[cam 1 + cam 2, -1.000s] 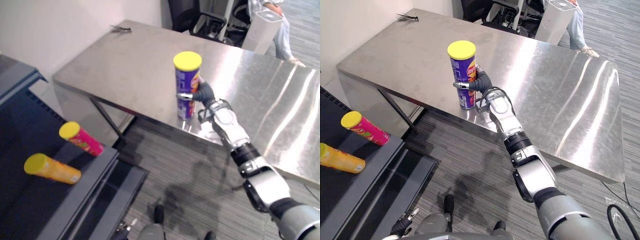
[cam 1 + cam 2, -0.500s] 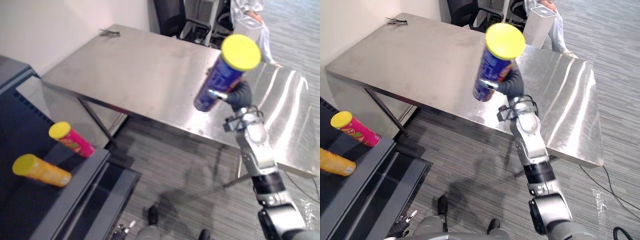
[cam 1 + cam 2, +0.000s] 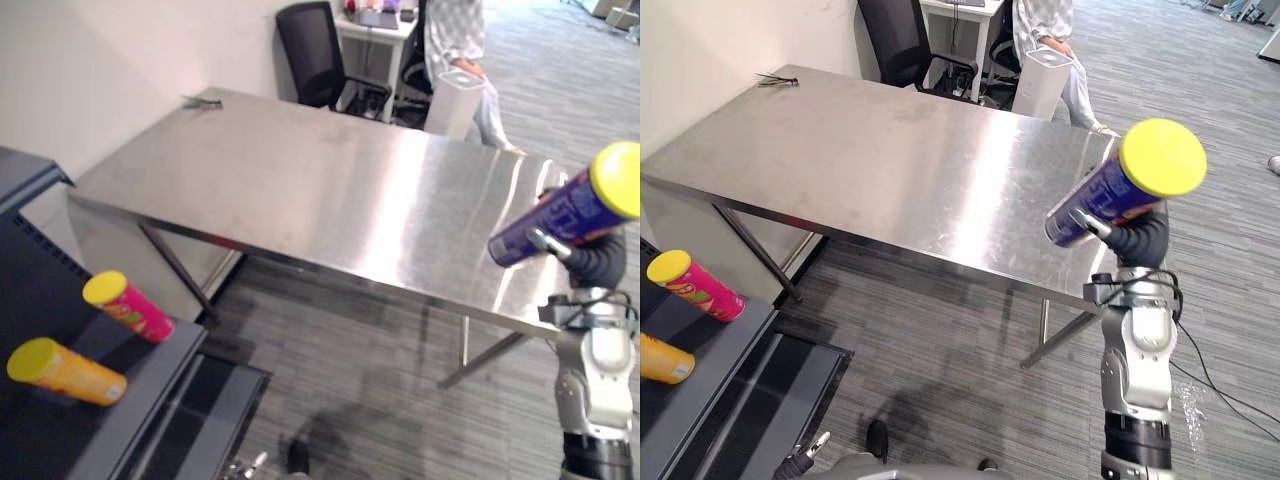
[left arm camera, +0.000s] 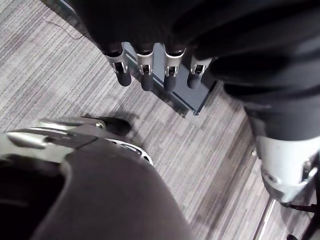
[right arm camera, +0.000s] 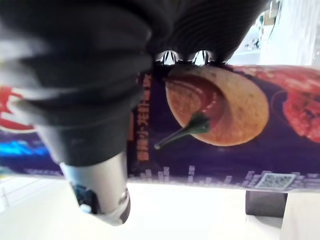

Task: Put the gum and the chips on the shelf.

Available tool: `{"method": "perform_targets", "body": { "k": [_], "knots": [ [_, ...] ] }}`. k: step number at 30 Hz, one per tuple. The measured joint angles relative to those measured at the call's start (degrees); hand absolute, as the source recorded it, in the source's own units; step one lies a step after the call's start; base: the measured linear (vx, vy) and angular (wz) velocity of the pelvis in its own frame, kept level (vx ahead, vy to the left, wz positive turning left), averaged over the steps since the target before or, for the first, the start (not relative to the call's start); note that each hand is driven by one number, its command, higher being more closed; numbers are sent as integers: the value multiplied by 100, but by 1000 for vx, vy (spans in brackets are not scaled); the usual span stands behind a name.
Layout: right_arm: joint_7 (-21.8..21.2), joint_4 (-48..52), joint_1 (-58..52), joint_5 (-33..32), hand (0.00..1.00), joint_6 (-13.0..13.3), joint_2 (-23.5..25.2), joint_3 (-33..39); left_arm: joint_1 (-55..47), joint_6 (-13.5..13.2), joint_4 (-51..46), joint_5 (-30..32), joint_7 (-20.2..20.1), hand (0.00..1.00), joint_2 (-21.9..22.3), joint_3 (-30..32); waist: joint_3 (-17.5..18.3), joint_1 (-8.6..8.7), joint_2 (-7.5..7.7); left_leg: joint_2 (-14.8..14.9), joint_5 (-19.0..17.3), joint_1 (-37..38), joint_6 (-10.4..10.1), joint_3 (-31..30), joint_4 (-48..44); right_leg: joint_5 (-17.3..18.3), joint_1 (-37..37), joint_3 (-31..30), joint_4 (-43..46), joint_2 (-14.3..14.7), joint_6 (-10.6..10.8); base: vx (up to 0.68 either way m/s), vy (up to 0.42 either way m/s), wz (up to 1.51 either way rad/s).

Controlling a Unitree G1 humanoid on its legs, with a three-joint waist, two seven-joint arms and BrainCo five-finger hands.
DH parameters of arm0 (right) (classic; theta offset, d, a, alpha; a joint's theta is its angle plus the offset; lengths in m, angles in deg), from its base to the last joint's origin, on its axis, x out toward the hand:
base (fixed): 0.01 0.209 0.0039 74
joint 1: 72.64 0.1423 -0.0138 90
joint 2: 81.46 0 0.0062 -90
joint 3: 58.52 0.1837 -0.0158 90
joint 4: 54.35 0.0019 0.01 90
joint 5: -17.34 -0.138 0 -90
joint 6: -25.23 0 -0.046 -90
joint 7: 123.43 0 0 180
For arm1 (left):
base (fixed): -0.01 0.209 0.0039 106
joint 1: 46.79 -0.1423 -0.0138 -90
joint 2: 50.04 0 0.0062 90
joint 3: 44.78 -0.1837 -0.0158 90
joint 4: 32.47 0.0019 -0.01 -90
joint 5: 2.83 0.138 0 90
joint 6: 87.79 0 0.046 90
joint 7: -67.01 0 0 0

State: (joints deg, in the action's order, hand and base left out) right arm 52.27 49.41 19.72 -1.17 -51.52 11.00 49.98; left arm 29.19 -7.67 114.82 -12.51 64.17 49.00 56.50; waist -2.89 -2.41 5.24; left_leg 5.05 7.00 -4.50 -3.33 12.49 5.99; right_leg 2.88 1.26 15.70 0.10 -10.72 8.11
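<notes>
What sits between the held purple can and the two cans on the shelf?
Left eye view: from purple can, bare steel table, then grey carpet, up to the shelf.

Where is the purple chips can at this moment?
The purple chips can is on the right of the eye views, held tilted in the right hand, up in the air beside the right end of the steel table.

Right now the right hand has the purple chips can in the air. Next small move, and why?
Probably swing the right hand left toward the shelf. Its fingers are curled round the purple chips can, tilted by the table's right end. The shelf, with a pink can and an orange can, sits far left.
</notes>
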Motion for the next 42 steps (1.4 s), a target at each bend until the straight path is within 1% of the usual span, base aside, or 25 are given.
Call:
{"method": "perform_targets", "body": {
  "k": [1,4,7,12,19,22,23,24,25,26,27,28,30,31,32,33,34,35,36,37,38,39,40,41,42],
  "knots": [
    [-6,6,-103,1,100,0,67,86,-19,-1,0,2,-2,0,6,6,12,29,-14,4,-31,9,-41,35,0,1,-8,-31,-5,0,-1,-12,12,-14],
    [1,55,-349,6,100,0,167,222,-42,-2,0,109,-11,0,16,21,37,72,-50,14,-60,72,-65,116,0,9,-10,-92,-4,-4,-9,-9,10,-14],
    [13,139,-600,6,100,18,365,438,-71,-6,-5,142,-11,0,18,21,86,86,-68,30,-68,92,-73,145,0,18,-19,-149,1,-3,-23,13,7,-6],
    [11,138,-719,43,100,17,557,532,-80,-9,-10,145,-11,0,19,20,110,85,-88,36,-80,124,-89,191,-1,18,-21,-196,3,8,-23,13,1,-4],
    [-2,133,-876,43,100,16,584,535,-100,-9,-15,151,-11,0,17,12,177,76,-87,23,-74,229,-75,240,-37,37,6,-228,142,-8,-49,30,2,-4],
    [-7,113,-930,43,100,15,584,532,-104,-8,-14,148,-13,0,16,9,171,76,-92,25,-74,281,-75,225,-43,234,-110,-230,538,-58,-75,-8,-2,2],
    [-6,113,-931,43,100,15,584,518,-103,-8,-14,145,-18,0,7,10,150,75,-87,17,-87,282,-93,198,-47,404,-246,-231,877,-112,-85,-51,-21,16],
    [-4,113,-923,42,100,16,588,503,-62,-8,-18,131,-29,0,1,10,31,82,-47,1,-166,233,-107,134,-241,594,-346,-232,1251,-193,-95,-47,-21,20],
    [-4,113,-917,41,100,15,587,462,-39,-8,-27,100,-38,0,-6,30,-46,77,-30,3,-250,157,-94,101,-445,695,-393,-219,1425,-242,-107,-119,-55,26],
    [-4,113,-899,39,100,15,581,329,-16,-5,-25,74,-52,0,-6,47,-132,77,-54,50,-456,-71,-118,28,-922,847,-495,-196,1720,-285,-125,-90,-39,20],
    [-7,113,-869,39,100,15,580,247,-7,-5,-28,74,-60,0,-5,49,-150,74,-60,86,-542,-183,-123,-36,-1133,892,-524,-160,1815,-281,-149,-131,-76,36],
    [-3,113,-802,34,100,16,577,97,38,2,-29,43,-79,0,7,46,-236,78,-168,184,-662,-418,-161,-214,-1489,969,-516,8,1926,-237,-200,-104,-74,51],
    [-2,100,-623,-3,100,16,573,-145,83,-5,-91,-146,-99,0,80,39,-377,66,-365,291,-646,-751,-223,-583,-1788,1044,-517,342,2035,-91,-310,-174,-115,79],
    [1,99,-503,-68,100,17,560,-238,88,-7,-116,-145,-115,0,123,37,-472,50,-451,336,-562,-895,-279,-807,-1801,1110,-524,567,2136,-32,-370,-157,-110,80],
    [4,98,-435,-101,100,17,548,-279,84,-7,-127,-145,-125,0,143,37,-531,42,-484,356,-528,-938,-284,-882,-1784,1149,-527,686,2200,-14,-423,-160,-129,88],
    [4,98,-322,-197,100,19,542,-331,66,-4,-133,-145,-132,0,179,38,-639,-36,-563,442,-513,-968,-270,-855,-1630,1183,-513,905,2313,17,-499,-182,-195,117],
    [10,92,-295,-197,100,34,517,-313,67,-2,-129,-145,-134,0,211,22,-655,-93,-558,592,-666,-1034,26,-460,-1445,1153,-467,1284,2165,-20,-611,-180,-151,113],
    [12,90,-287,-197,100,36,506,-302,75,-2,-129,-145,-136,0,216,23,-663,-96,-543,629,-683,-1053,130,-303,-1440,1155,-457,1393,2143,-51,-637,-175,-121,137],
    [26,29,-180,-197,100,50,485,-247,103,0,-126,-146,-142,0,208,40,-707,-100,-478,753,-785,-1180,417,315,-1654,1178,-427,1744,2123,-183,-755,-103,-36,108],
    [48,12,-127,-189,100,51,484,-199,104,4,-113,-146,-148,0,198,41,-691,-88,-517,807,-757,-1246,546,649,-1971,1185,-386,1956,2128,-269,-767,-96,-88,153],
    [87,-23,-62,-183,100,71,476,-121,95,4,-110,-147,-158,0,203,41,-716,-91,-452,889,-750,-1202,614,1207,-2518,1189,-282,2278,2104,-425,-775,-45,-81,160],
    [165,-29,-40,-181,100,127,434,-63,88,3,-113,-146,-171,0,209,41,-696,-77,-489,976,-854,-1064,627,1659,-2919,1143,-155,2638,2080,-549,-706,-47,-60,154],
    [190,-29,-37,-181,100,145,413,-31,77,3,-115,-146,-178,0,212,41,-671,-71,-523,1037,-929,-972,629,1801,-3074,1115,-112,2826,2068,-595,-678,-36,-13,157],
    [243,-35,-35,-177,100,173,374,-3,88,3,-114,-147,-196,0,225,44,-633,-53,-584,1108,-1138,-783,517,1868,-3203,1088,-48,3164,2057,-665,-632,-47,34,154],
    [247,-43,-25,-174,100,173,370,21,97,1,-114,-148,-205,0,234,45,-614,-34,-614,1127,-1272,-632,395,1848,-3076,1042,8,3473,2022,-731,-554,-40,56,149]
  ]
}}
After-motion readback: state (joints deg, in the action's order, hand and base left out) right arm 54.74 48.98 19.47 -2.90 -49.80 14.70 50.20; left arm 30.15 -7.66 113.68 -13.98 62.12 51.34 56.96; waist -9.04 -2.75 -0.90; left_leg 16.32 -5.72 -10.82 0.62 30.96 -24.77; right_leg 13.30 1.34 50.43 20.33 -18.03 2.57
